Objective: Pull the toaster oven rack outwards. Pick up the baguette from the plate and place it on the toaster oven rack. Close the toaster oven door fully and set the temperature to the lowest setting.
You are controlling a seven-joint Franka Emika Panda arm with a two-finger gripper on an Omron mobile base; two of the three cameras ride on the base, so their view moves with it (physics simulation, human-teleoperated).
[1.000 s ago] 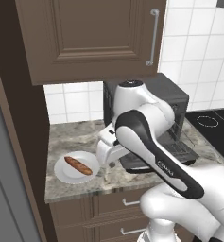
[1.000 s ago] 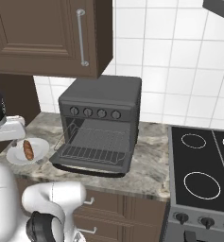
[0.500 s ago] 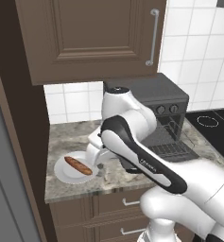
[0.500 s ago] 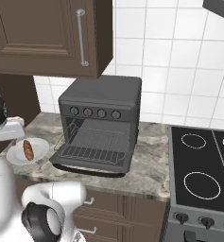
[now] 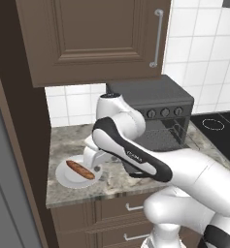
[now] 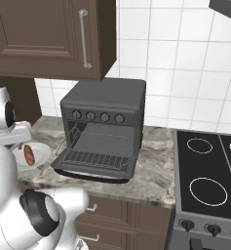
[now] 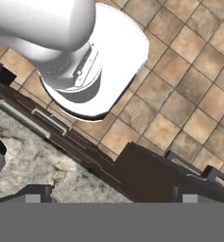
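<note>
- Our gripper (image 5: 95, 169), jaws wide open, hovers beside the baguette (image 5: 80, 169) on the plate (image 5: 63, 177).
- We should straddle its middle crosswise before closing.

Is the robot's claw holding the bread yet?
No, nothing is held. The baguette lies on the plate, and the claw is open beside it.

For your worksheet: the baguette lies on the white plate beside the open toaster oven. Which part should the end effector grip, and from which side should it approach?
Grip the baguette across its middle, coming from above. It lies flat on the plate, so its ends and underside offer little purchase, while its narrow width should suit open jaws set crosswise.
</note>
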